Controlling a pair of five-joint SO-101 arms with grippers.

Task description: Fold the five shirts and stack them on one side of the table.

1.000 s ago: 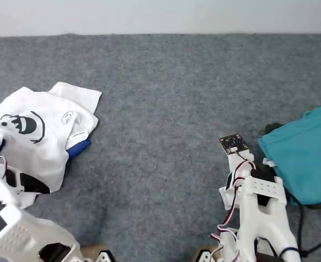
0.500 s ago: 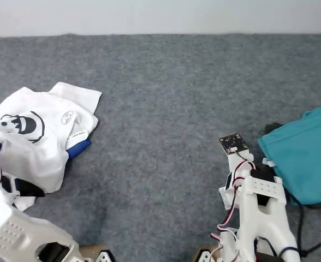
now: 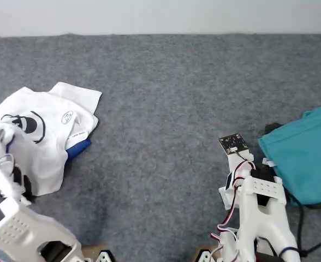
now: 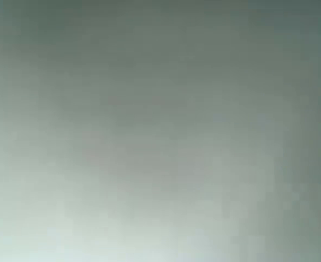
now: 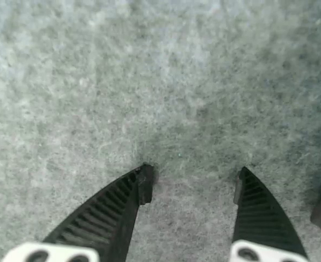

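Lying crumpled at frame left, the white shirt sits beneath the left gripper, its grip impossible to tell; the right gripper gapes open over grey carpet, near the teal shirt at right.

The left arm rises from the lower left corner of the high view. Its white links slant up along the left edge, where its wrist shows blurred. The right arm stands in the lower right, folded close over its base, with a small circuit board at its upper end. The right claw holds its two black ribbed fingers spread wide apart.
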